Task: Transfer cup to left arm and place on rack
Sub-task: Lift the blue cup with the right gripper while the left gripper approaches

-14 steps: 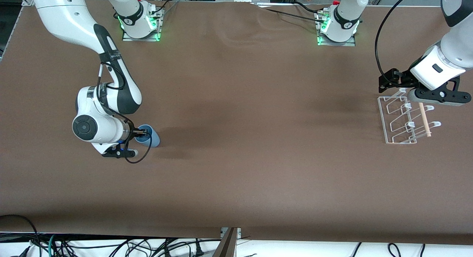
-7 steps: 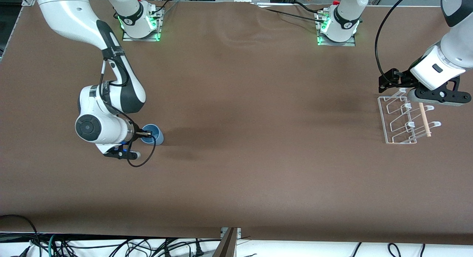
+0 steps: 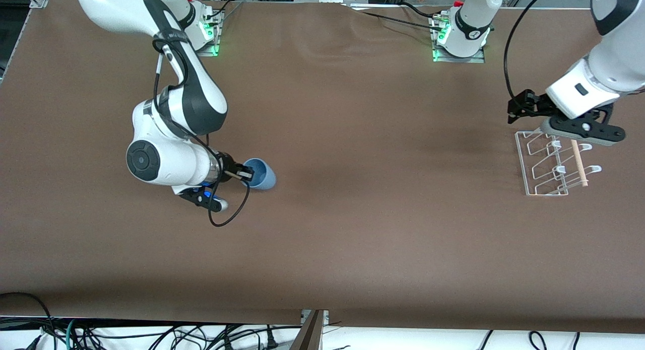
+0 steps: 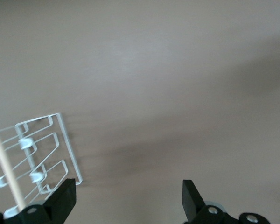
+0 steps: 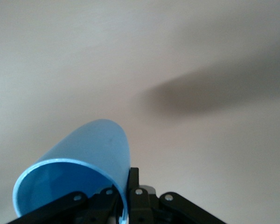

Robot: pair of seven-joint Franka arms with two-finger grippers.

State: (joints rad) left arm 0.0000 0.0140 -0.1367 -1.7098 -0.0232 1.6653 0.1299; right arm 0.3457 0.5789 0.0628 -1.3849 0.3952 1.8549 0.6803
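Brown cloth covers the table (image 3: 352, 229). Toward the left arm's end sits the rack (image 3: 546, 163), white wire with a wooden dowel (image 3: 578, 162) across it. Above its edge nearest the robots hangs the left gripper (image 4: 126, 198), jaws spread wide and holding nothing. The right gripper (image 3: 242, 175) is over the right arm's half of the table, pinched on the rim of the cup (image 3: 259, 173), which is carried tilted in the air.

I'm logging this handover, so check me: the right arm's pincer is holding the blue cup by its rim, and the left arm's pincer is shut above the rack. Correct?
Not quite. The left pincer is open, as the left wrist view shows; it is above the rack. The right pincer does hold the cup by its rim.
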